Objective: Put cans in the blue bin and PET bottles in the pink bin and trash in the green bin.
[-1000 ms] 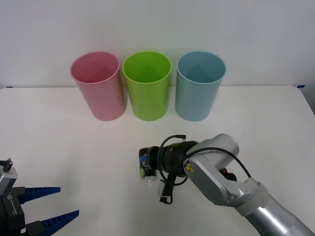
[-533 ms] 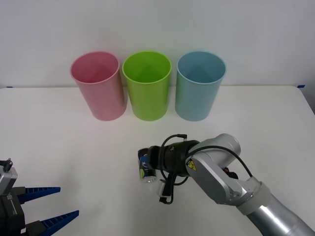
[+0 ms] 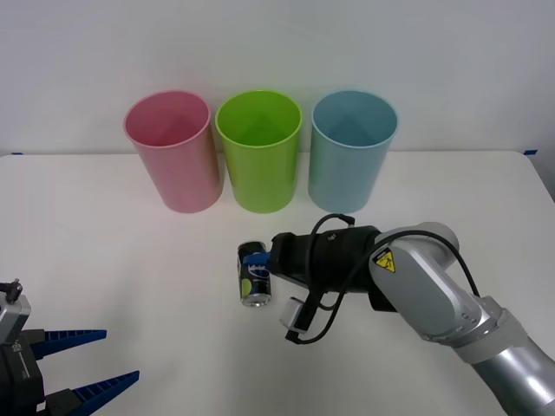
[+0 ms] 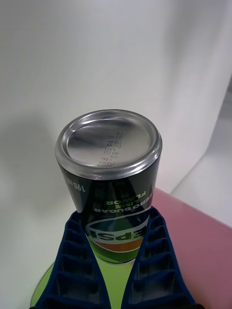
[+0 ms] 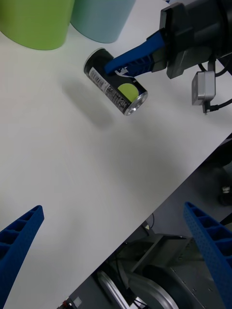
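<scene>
Black can (image 3: 254,275) sits gripped btwn the blue ribbed fingers (image 4: 150,260) of the right tool (image 3: 264,270), clamped on its sides, above the white counter (image 3: 130,277) in front of the green bin (image 3: 258,149). Long axis roughly vertical, slightly tilted; one silver end faces down twd the counter. Pink bin (image 3: 172,149) and blue bin (image 3: 352,149) flank the green one. Left tool (image 3: 91,360) at near-left corner, fingers spread wide, holding nothing.

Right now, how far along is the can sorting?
Nothing looks binned yet. In hand: the right gripper is shut on the black Pepsi can, lifted off the table. Left to do: carry it to the blue bin and drop it. The left gripper waits open.
</scene>
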Action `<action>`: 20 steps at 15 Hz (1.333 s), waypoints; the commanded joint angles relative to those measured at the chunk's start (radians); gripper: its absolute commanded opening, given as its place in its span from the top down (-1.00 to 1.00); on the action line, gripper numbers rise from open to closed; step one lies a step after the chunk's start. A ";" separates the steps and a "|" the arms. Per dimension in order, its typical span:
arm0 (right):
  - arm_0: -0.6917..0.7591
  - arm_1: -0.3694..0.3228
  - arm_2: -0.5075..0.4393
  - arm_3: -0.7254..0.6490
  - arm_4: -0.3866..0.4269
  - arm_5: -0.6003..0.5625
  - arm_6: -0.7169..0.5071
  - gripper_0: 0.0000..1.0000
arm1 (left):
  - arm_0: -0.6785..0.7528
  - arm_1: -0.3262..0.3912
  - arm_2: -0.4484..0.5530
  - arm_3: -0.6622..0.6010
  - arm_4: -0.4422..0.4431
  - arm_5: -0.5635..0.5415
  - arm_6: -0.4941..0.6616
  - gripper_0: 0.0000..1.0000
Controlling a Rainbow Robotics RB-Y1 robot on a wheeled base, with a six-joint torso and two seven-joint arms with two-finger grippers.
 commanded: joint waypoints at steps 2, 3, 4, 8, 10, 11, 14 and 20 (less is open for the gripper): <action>0.014 -0.051 -0.068 -0.004 -0.243 0.000 0.000 1.00 | 0.000 0.000 0.000 0.000 0.000 0.000 0.000 -1.00; 0.027 -0.057 -0.093 -0.006 -0.312 -0.002 0.000 1.00 | 0.000 0.000 0.000 0.000 0.000 0.000 0.000 -1.00; 0.042 -0.062 -0.114 -0.007 -0.377 0.000 -0.006 1.00 | 0.000 0.000 0.000 0.000 0.000 0.000 0.000 -1.00; 0.120 -0.063 -0.205 -0.059 -0.607 0.000 -0.067 1.00 | 0.000 0.000 0.000 0.000 0.000 0.000 0.000 -1.00; 0.165 -0.054 -0.268 -0.134 -0.639 0.000 -0.176 1.00 | 0.000 0.000 0.000 0.000 0.000 0.000 0.000 -1.00; 0.194 -0.042 -0.306 -0.176 -0.642 0.000 -0.236 1.00 | 0.000 0.000 0.000 0.000 0.000 0.000 0.000 -1.00; 0.254 -0.002 -0.375 -0.249 -0.703 0.015 -0.359 1.00 | 0.000 0.000 0.000 0.000 0.000 0.000 0.000 -1.00; 0.228 0.016 -0.380 -0.260 -0.794 0.241 -0.521 1.00 | 0.000 0.000 0.000 0.000 0.000 0.000 0.000 -1.00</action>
